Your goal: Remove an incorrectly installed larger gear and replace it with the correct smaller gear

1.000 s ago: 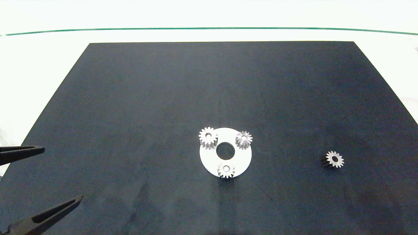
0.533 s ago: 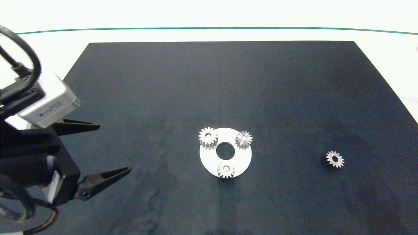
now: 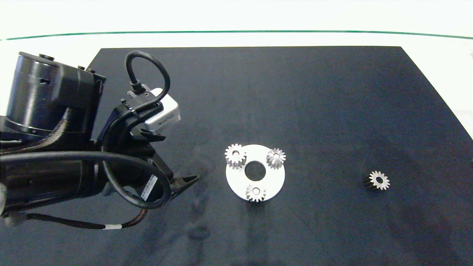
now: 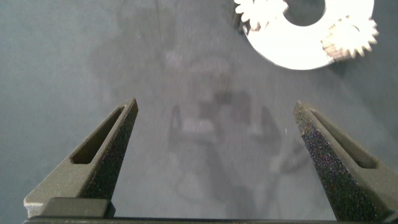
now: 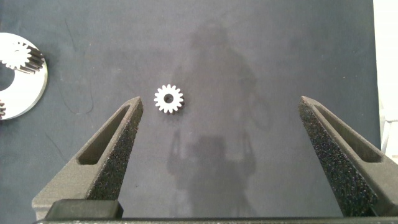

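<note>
Now the left gripper (image 3: pixel 186 176) hovers low over the black mat (image 3: pixel 258 92), fingers spread wide and holding nothing, just left of the white disc (image 3: pixel 275 181). On that disc's left rim sits the larger gear (image 3: pixel 235 155), with two smaller ones beside it. Well toward the mat's right edge lies the smaller gear (image 3: pixel 378 180), alone. The right gripper (image 5: pixel 221 155) hangs above it, wide apart, empty.

A lab test bench — my white surface (image 3: pixel 55 40) with a thin green line across it, a plain dark mat (image 3: pixel 258 92) laid over it, bare metal gears on a white disc (image 3: pixel 273 181), nothing homely around me
</note>
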Action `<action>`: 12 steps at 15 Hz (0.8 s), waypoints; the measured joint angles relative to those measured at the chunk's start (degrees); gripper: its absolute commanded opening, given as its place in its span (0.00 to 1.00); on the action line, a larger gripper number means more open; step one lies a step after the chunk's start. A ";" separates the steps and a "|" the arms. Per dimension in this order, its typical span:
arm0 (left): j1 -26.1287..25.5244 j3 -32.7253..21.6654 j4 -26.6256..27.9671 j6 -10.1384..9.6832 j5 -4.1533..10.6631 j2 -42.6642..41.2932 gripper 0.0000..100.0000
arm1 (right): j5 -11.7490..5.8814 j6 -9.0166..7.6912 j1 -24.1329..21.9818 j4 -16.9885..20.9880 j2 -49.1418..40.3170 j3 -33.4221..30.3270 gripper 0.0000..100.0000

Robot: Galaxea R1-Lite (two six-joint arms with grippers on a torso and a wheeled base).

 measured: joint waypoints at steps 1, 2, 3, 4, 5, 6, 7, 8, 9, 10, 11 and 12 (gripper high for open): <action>-0.30 -0.57 -0.50 -0.49 0.51 1.29 1.00 | -0.05 0.00 -0.05 0.00 0.10 0.05 1.00; -0.85 -1.01 -1.46 -1.23 0.95 2.78 1.00 | -0.07 0.00 -0.07 0.02 0.22 0.11 1.00; -1.49 -1.29 -2.40 -1.67 1.26 4.16 1.00 | -0.16 0.00 -0.10 0.02 0.30 0.16 1.00; -2.13 -1.49 -3.21 -1.90 1.95 5.49 1.00 | -0.16 0.00 -0.21 0.00 0.40 0.20 1.00; -2.96 -1.84 -4.12 -2.41 2.91 7.00 1.00 | -0.13 0.00 -0.43 0.02 0.41 0.24 1.00; -3.80 -2.50 -4.50 -3.25 3.39 8.44 1.00 | -0.07 0.00 -0.60 0.02 0.44 0.35 1.00; -4.67 -3.66 -4.72 -4.07 3.61 9.91 1.00 | -0.02 0.00 -0.68 0.02 0.46 0.44 1.00; -5.49 -4.60 -4.74 -4.44 3.66 11.15 1.00 | 0.00 0.00 -0.71 0.00 0.51 0.50 1.00; -6.05 -5.56 -4.75 -4.63 3.68 12.26 1.00 | 0.06 0.05 -0.73 0.02 0.52 0.52 1.00; -6.38 -6.45 -4.80 -4.73 3.69 13.42 1.00 | 0.09 0.07 -0.73 0.02 0.52 0.57 1.00; -6.55 -7.28 -4.94 -4.77 3.72 14.47 1.00 | 0.09 0.09 -0.73 0.00 0.55 0.63 1.00; -6.62 -8.05 -5.02 -4.82 3.72 15.48 1.00 | 0.22 0.09 -0.76 0.00 0.55 0.72 1.00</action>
